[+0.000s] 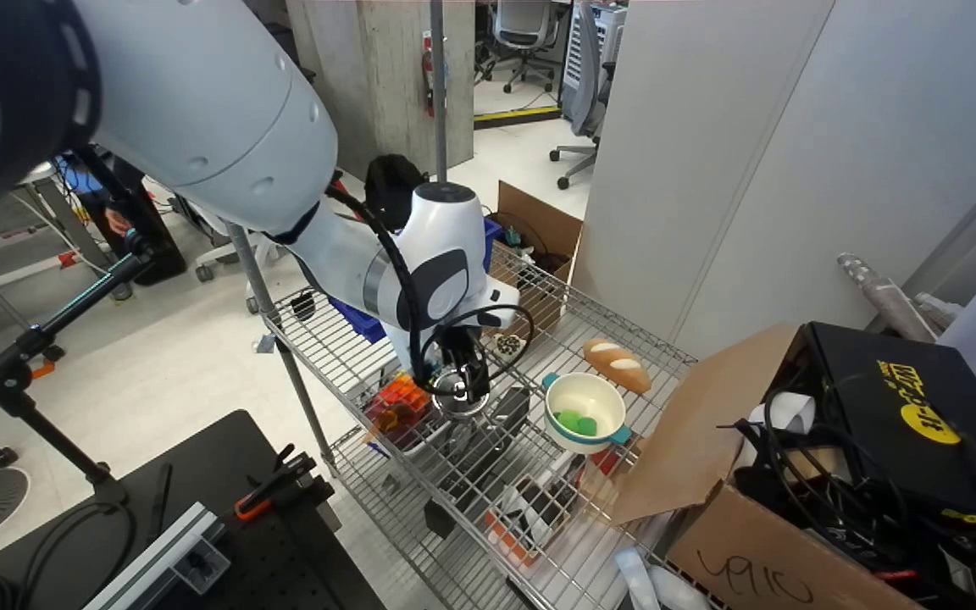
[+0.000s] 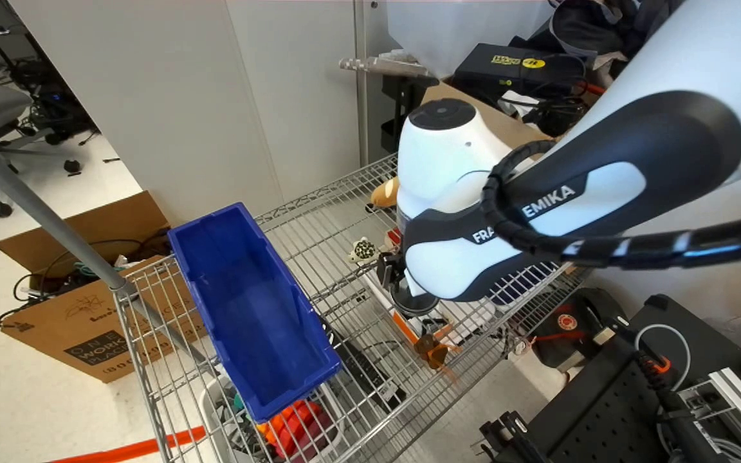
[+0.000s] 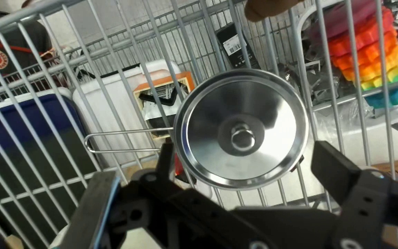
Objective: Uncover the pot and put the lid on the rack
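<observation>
The shiny round lid [image 3: 244,166] with its central knob fills the middle of the wrist view. It covers the pot [image 1: 459,407], whose body is mostly hidden beneath it. The pot also shows dark and partly hidden in an exterior view [image 2: 414,303]. A wire handle sticks out left of the lid in the wrist view. The pot stands on the wire-grid rack [image 1: 630,324], also seen in an exterior view [image 2: 338,186]. My gripper [image 3: 244,155] is open and empty above the lid, its fingers spread either side of the lid's near part, the knob roughly centred between them.
On the rack are a green-rimmed bowl [image 1: 585,398] with green pieces, a bread loaf [image 1: 617,364], a small turtle [image 2: 364,249], a blue bin [image 2: 248,302] and a brown item [image 2: 431,350]. A cardboard box [image 1: 759,542] stands at the rack's end.
</observation>
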You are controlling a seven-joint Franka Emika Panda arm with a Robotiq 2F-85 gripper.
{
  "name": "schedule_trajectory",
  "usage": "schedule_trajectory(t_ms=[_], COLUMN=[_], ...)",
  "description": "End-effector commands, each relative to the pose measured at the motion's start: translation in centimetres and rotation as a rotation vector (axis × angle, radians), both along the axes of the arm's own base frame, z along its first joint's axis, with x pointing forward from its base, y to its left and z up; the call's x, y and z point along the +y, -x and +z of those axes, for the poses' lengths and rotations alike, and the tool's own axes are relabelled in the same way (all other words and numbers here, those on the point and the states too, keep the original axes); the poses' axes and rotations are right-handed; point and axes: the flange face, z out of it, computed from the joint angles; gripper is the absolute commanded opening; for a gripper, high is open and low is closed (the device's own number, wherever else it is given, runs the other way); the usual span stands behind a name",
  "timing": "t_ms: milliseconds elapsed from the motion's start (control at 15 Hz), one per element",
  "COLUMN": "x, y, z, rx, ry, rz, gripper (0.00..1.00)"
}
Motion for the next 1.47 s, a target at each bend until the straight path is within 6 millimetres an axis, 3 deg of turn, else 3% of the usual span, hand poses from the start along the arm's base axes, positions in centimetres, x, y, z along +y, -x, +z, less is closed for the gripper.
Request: schedule_trajectory(t_ms=[0, 400, 1000, 1067, 1133, 1200, 1400], x=[1.1, 1.2, 0.3, 0.3, 0.3, 0.3, 0.3], y=[-1.9, -2.9, -2.6, -2.5, -2.4, -2.4, -2.6], z=[-0.8, -0.9, -2.3, -2.5, -2.7, -2.8, -2.5], rx=[0.031, 0.085, 0.136, 0.141, 0.145, 0.147, 0.140], ry=[0.012, 0.009, 0.029, 0.031, 0.031, 0.030, 0.028], rz=[-0.023, -0.069, -0.098, -0.099, -0.099, -0.099, -0.101], gripper=[1.00, 1.00, 0.99, 0.95, 0.74, 0.71, 0.46])
